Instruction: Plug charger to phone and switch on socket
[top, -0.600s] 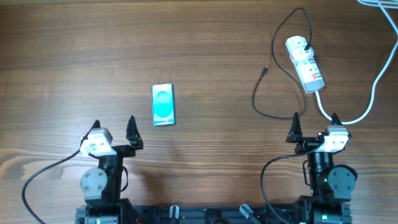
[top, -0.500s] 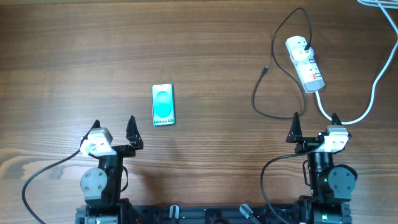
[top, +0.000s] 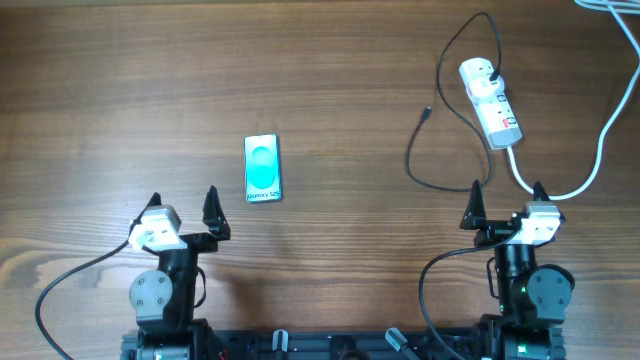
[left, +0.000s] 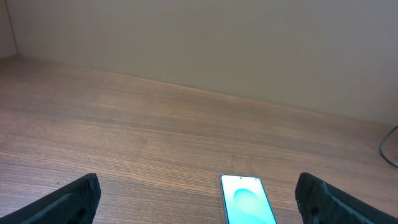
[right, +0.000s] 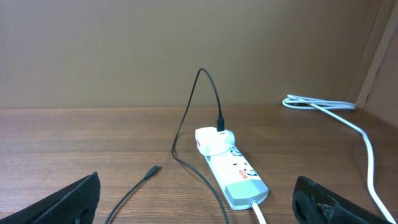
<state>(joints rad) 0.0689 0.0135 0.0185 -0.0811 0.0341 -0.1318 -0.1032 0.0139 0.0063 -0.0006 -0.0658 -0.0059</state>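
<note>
At the near edge of the table (top: 100, 80) the left gripper (top: 183, 197) and right gripper (top: 505, 188) are held with fingers spread wide, nothing between them, and open wood grain is left ahead of the left one only. The phone (top: 262, 168), flat and rectangular with a cyan-green screen, is laid just beyond the left gripper, slightly to its right, untouched. Farther off, beyond the right gripper, the charger (top: 408, 160), a thin black cable, is looped from its loose plug tip (top: 427, 112) to the white adapter (top: 477, 72) on the oblong socket (top: 497, 115).

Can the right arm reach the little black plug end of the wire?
Probably yes. The plug tip lies free in front of the open right gripper, with only its own cable looping between them.
</note>
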